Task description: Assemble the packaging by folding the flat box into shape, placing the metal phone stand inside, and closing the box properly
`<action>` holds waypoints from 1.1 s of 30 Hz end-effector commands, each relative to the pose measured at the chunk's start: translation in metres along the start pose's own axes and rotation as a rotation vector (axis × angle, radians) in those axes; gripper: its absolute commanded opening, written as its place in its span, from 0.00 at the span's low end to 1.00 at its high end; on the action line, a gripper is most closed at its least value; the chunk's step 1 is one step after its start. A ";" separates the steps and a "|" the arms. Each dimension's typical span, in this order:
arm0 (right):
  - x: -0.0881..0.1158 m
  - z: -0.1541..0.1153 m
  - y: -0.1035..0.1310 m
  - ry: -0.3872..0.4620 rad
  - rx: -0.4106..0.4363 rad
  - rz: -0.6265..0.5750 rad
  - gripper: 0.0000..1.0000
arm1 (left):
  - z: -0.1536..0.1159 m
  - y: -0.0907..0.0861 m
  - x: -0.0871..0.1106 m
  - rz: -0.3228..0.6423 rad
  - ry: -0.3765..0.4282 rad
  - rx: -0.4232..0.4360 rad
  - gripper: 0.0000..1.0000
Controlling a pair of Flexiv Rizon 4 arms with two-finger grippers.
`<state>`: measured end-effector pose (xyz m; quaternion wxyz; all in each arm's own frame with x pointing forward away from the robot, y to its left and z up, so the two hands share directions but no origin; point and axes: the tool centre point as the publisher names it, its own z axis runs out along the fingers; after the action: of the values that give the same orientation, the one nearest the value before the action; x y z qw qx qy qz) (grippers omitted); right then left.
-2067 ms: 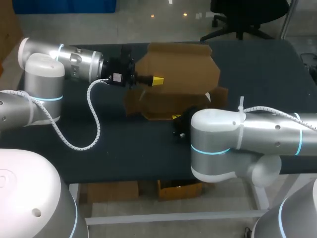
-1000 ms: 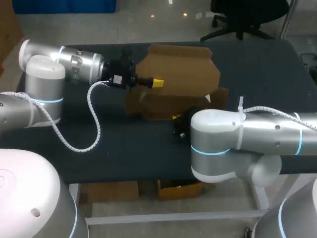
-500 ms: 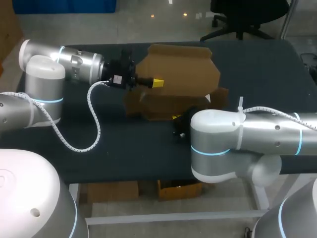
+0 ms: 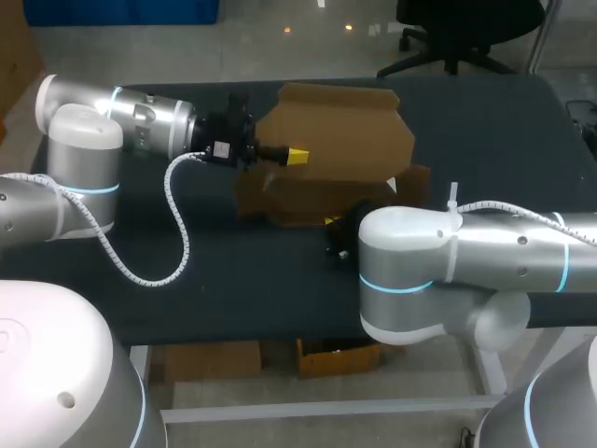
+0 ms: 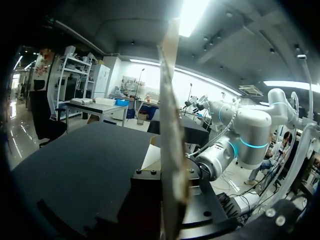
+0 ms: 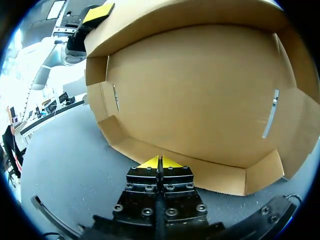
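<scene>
**Folding step: a brown cardboard box [image 4: 340,131] is held half-erected at the middle of the dark matte tabletop [image 4: 233,271].**

The box's tall back panel is stood upright and is gripped near its side edge by the left jaws. One yellow fingertip [image 4: 297,154] is seen on its near face, and in the left wrist view the panel's edge runs between the fingers. The right jaws are closed, with their yellow fingertips [image 6: 152,162] pressed together just at the low front flap and nothing seen between them. The board is stiff, matte and creased, with narrow slots and angled corner flaps. The shaping is judged unfinished: the side walls are next to be raised and the tabs seated, which calls for a steady hold on the panel. The metal phone stand is not seen in any view.
</scene>
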<state>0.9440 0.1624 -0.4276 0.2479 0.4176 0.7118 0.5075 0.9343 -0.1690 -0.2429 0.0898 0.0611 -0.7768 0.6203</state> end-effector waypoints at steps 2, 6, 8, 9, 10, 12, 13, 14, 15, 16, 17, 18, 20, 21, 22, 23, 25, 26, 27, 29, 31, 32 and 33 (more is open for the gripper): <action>0.002 0.003 -0.005 -0.008 -0.005 0.000 0.00 | -0.001 0.002 -0.001 -0.001 0.003 -0.002 0.00; 0.002 0.003 -0.005 -0.008 -0.005 0.000 0.00 | -0.002 -0.003 0.001 0.003 0.001 0.011 0.00; 0.002 0.003 -0.005 -0.008 -0.005 0.000 0.00 | -0.003 -0.005 0.003 0.011 -0.002 0.011 0.00; 0.002 0.003 -0.005 -0.008 -0.005 0.000 0.00 | -0.003 -0.006 0.004 0.014 -0.003 0.012 0.00; 0.002 0.003 -0.005 -0.008 -0.005 0.000 0.00 | -0.003 -0.007 0.004 0.016 -0.003 0.013 0.00; 0.002 0.003 -0.005 -0.008 -0.005 0.000 0.00 | -0.003 -0.007 0.004 0.018 -0.004 0.012 0.00; 0.002 0.003 -0.005 -0.008 -0.005 0.000 0.00 | -0.002 -0.007 0.004 0.017 -0.004 0.011 0.00; 0.002 0.003 -0.005 -0.008 -0.005 0.000 0.00 | -0.001 -0.006 0.004 0.015 -0.004 0.008 0.00; 0.002 0.003 -0.005 -0.008 -0.005 0.000 0.00 | 0.000 -0.005 0.004 0.012 -0.004 0.006 0.00; 0.002 0.003 -0.005 -0.008 -0.005 0.000 0.00 | 0.000 -0.005 0.003 0.010 -0.004 0.004 0.00; 0.002 0.003 -0.005 -0.008 -0.005 0.000 0.00 | 0.001 -0.004 0.003 0.008 -0.003 0.003 0.00; 0.002 0.003 -0.005 -0.008 -0.005 0.000 0.00 | 0.002 -0.004 0.003 0.006 -0.002 0.001 0.00; 0.002 0.003 -0.005 -0.008 -0.005 0.000 0.00 | 0.003 -0.003 0.003 0.002 0.001 -0.002 0.00; 0.002 0.003 -0.005 -0.008 -0.005 0.000 0.00 | 0.003 -0.002 0.003 -0.001 0.003 -0.003 0.00; 0.002 0.003 -0.005 -0.008 -0.005 0.000 0.00 | 0.004 -0.002 0.003 -0.002 0.005 -0.002 0.00; 0.002 0.003 -0.005 -0.008 -0.005 0.000 0.00 | 0.004 -0.001 0.003 -0.003 0.005 -0.002 0.00; 0.002 0.003 -0.005 -0.008 -0.005 0.000 0.00 | 0.004 -0.001 0.002 -0.004 0.006 0.002 0.00; 0.002 0.003 -0.005 -0.008 -0.005 0.000 0.00 | 0.003 -0.001 0.003 -0.004 0.006 0.004 0.00; 0.002 0.003 -0.005 -0.008 -0.005 0.000 0.00 | 0.003 -0.001 0.003 -0.004 0.005 0.004 0.00; 0.002 0.003 -0.005 -0.008 -0.005 0.000 0.00 | 0.003 -0.001 0.003 -0.004 0.006 0.004 0.00; 0.002 0.003 -0.005 -0.008 -0.005 0.000 0.00 | 0.003 0.000 0.004 -0.005 0.006 0.003 0.00; 0.002 0.003 -0.005 -0.008 -0.005 0.000 0.00 | 0.003 0.000 0.004 -0.005 0.006 0.003 0.00; 0.002 0.003 -0.005 -0.008 -0.005 0.000 0.00 | 0.003 0.000 0.004 -0.005 0.006 0.003 0.00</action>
<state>0.9439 0.1623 -0.4278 0.2482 0.4175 0.7114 0.5079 0.9298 -0.1722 -0.2410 0.0921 0.0623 -0.7756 0.6213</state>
